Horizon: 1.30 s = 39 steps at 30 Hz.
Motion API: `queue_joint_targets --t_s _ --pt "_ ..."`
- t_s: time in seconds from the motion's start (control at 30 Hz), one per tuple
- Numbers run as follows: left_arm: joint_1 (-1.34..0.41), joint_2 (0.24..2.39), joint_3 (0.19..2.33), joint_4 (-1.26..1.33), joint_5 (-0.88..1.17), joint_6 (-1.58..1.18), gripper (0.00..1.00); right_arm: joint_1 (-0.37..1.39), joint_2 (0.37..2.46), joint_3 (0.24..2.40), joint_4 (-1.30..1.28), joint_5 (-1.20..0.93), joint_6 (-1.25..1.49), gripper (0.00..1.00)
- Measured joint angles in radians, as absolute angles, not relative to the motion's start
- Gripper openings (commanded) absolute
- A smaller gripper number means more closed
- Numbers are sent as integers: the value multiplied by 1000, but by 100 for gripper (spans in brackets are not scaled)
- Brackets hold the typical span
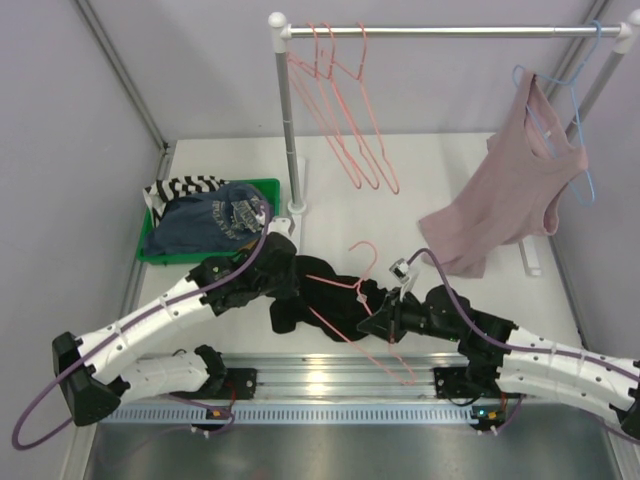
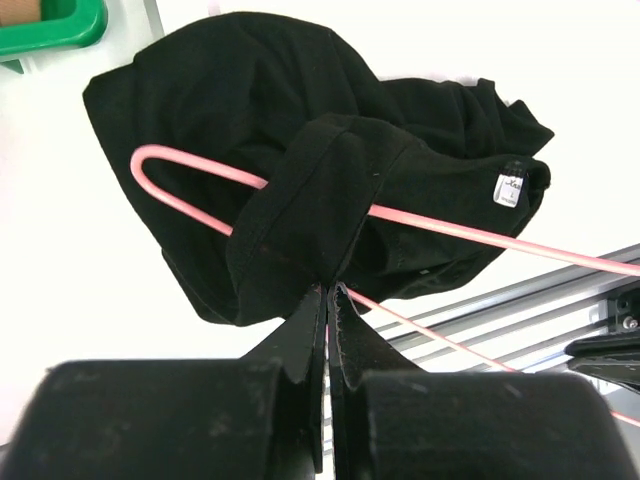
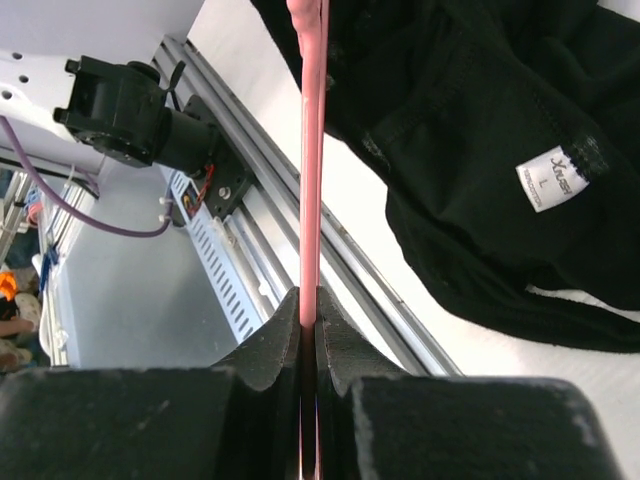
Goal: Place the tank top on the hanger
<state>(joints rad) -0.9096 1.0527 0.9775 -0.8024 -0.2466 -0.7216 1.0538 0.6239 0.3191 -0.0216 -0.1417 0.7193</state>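
Note:
The black tank top [image 1: 322, 292] lies bunched on the white table between my arms. A salmon-pink hanger [image 1: 362, 262] is threaded through it, with its hook pointing to the back. My left gripper [image 1: 290, 283] is shut on a fold of the tank top's edge [image 2: 310, 215]; its tips [image 2: 328, 292] pinch the fabric just below the hanger wire [image 2: 190, 205]. My right gripper [image 1: 372, 325] is shut on the hanger's wire [image 3: 310, 150], pinched between the tips [image 3: 308, 297]. The tank top's white label [image 3: 553, 178] shows to the right.
A green tray [image 1: 262, 186] at the back left holds a dark blue printed shirt [image 1: 210, 220] and a striped cloth. A clothes rack [image 1: 285, 110] carries several pink hangers [image 1: 345, 110] and a dusty-pink tank top [image 1: 505, 190] on a light blue hanger. An aluminium rail [image 1: 330, 375] runs along the near edge.

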Motion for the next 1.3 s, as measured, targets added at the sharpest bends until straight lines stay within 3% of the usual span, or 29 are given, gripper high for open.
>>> queue_joint_targets --t_s 0.7,1.3 --pt "-910 915 978 -823 -234 -749 0 1106 747 286 165 16 689 0" --pt "-909 854 991 -815 -234 -756 8 1264 816 271 200 181 639 0"
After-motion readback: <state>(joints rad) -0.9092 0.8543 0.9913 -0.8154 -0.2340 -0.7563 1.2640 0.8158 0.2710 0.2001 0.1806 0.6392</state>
